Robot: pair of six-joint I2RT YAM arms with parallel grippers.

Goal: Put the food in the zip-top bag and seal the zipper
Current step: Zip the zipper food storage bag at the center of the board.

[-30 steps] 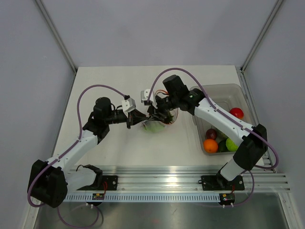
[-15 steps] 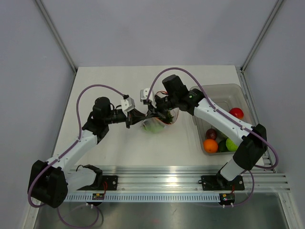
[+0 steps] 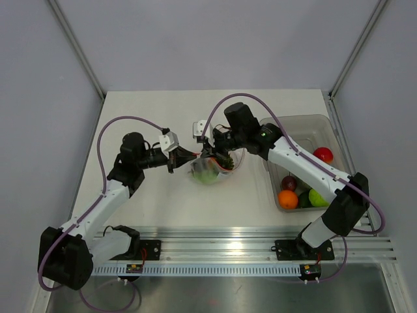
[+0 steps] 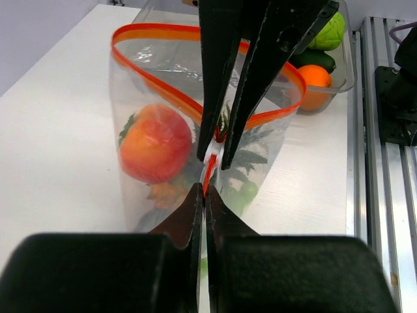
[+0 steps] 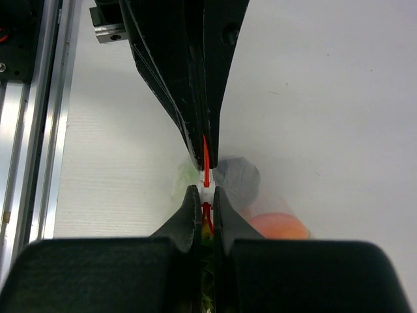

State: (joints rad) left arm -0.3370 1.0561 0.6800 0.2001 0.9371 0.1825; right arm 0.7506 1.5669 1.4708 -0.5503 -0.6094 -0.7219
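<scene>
The zip-top bag (image 3: 208,172) stands mid-table, held up between both grippers. Its mouth gapes as a red-orange zipper (image 4: 146,31) loop. My left gripper (image 4: 205,190) is shut on the zipper's near end. Facing it, my right gripper (image 5: 206,192) is shut on the small white slider (image 5: 207,193) on the strip. Seen from above, the left gripper (image 3: 191,156) and right gripper (image 3: 210,155) nearly touch tip to tip. Food lies inside the bag: an orange-red fruit (image 4: 153,143), a dark purple piece (image 5: 238,178) and green leaves (image 4: 251,156).
A rigid clear bin (image 3: 306,125) sits at the right with red (image 3: 323,154), orange (image 3: 288,199) and green (image 3: 316,197) toy food in it. A metal rail (image 3: 247,238) runs along the near edge. Grey walls close in the table's sides.
My right gripper has closed from half open onto the slider. The left arm has drawn back slightly to the left, still holding the zipper's end.
</scene>
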